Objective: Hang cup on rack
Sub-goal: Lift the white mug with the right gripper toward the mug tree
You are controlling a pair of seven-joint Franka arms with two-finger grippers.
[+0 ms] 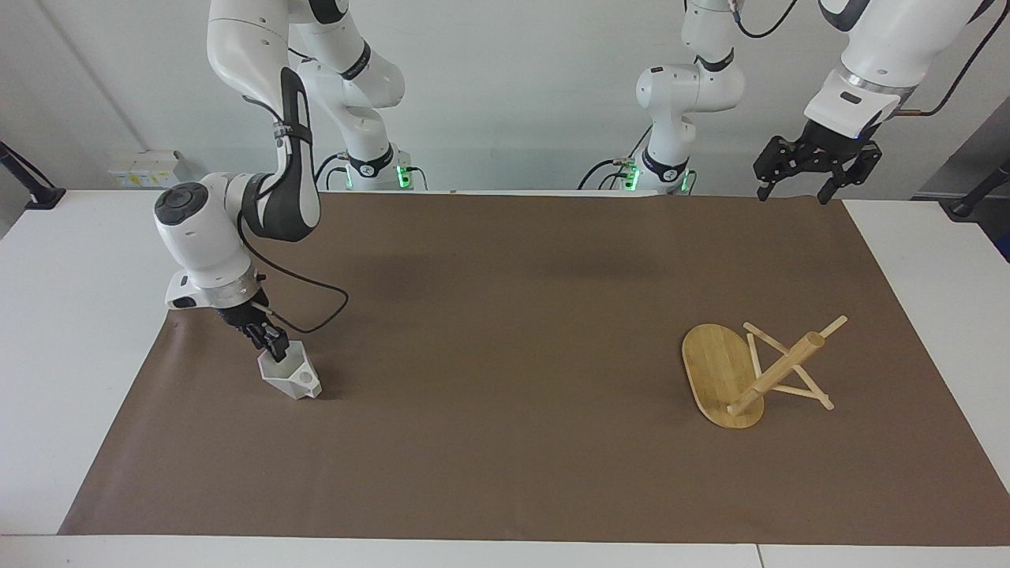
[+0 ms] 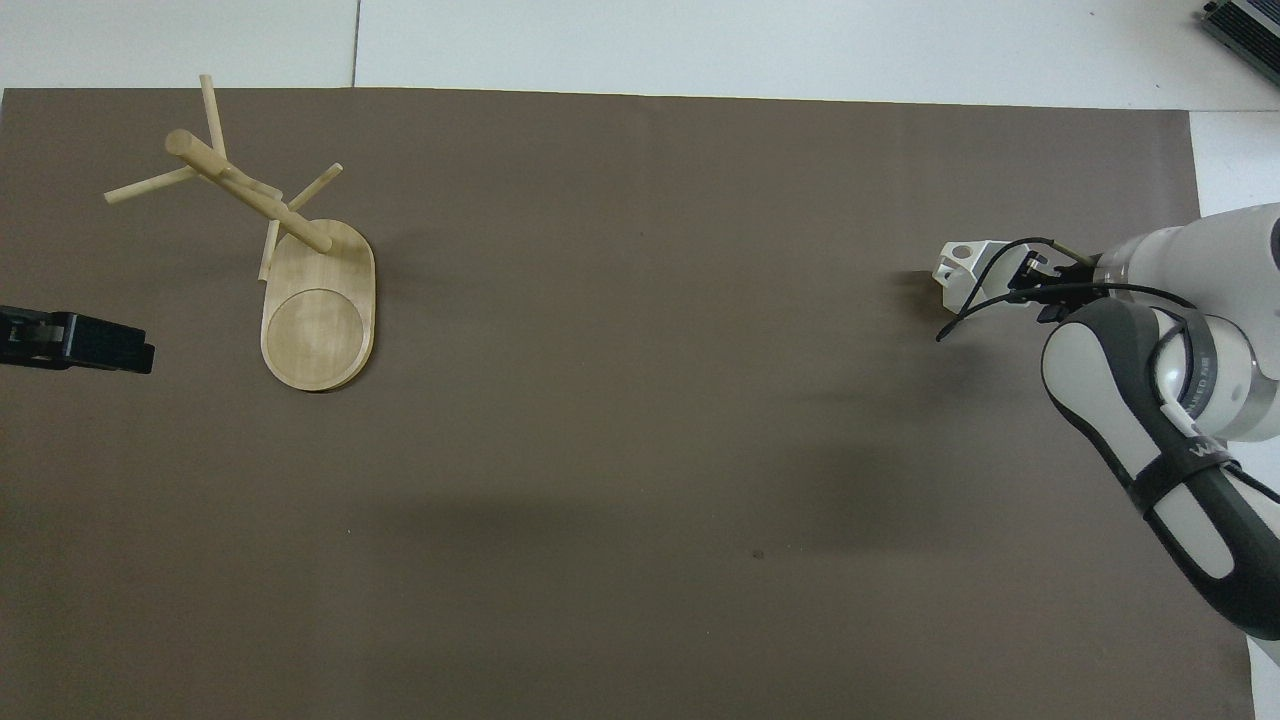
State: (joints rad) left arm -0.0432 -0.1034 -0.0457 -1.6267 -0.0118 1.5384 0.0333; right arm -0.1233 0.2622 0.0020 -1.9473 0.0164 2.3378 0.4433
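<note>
Meanwhile the right gripper (image 1: 272,345) has its fingers in the cup (image 1: 290,375), grip unclear; left gripper (image 1: 806,171) waits wide.

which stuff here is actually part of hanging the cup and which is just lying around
Part of the job:
- cup, on the brown mat toward the right arm's end
- rack, toward the left arm's end
- right claw, down at the cup's rim
- left claw, open, waiting up over the mat's edge

Just lying about:
- brown mat
- white table
- nothing else loose
</note>
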